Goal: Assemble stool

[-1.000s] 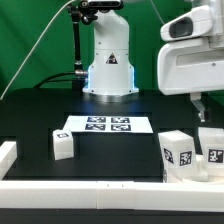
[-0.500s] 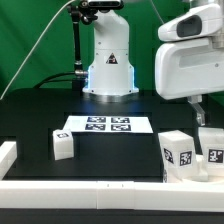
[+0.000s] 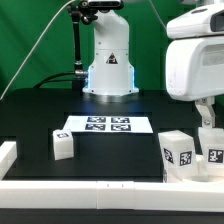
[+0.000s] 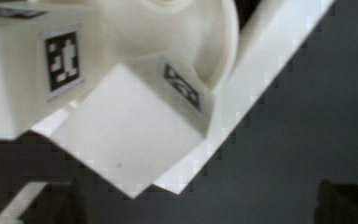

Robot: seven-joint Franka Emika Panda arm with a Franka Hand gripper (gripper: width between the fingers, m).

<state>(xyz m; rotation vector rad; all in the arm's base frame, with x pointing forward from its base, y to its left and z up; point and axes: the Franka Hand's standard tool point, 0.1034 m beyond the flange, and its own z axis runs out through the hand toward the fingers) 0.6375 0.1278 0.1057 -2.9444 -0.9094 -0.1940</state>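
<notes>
My gripper (image 3: 206, 112) hangs open over a cluster of white stool parts at the exterior view's right. The cluster holds a chunky tagged leg block (image 3: 179, 152) and a second tagged part (image 3: 212, 148) right under the fingers. In the wrist view the fingertips (image 4: 23, 205) stand far apart with nothing between them. Below the gripper (image 4: 190, 207) in that view lie a tagged leg block (image 4: 43, 70), a curved white part (image 4: 167, 25) and a slanted white piece with a tag (image 4: 167, 110). One more leg block (image 3: 62, 145) stands alone at the exterior view's left.
The marker board (image 3: 105, 125) lies flat in the middle, in front of the robot base (image 3: 108, 60). A long white rail (image 3: 100, 196) runs along the front edge, and a short rail piece (image 3: 8, 152) sits at the left.
The gripper has turned at about the same height over the cluster of parts. The parts have not moved.
</notes>
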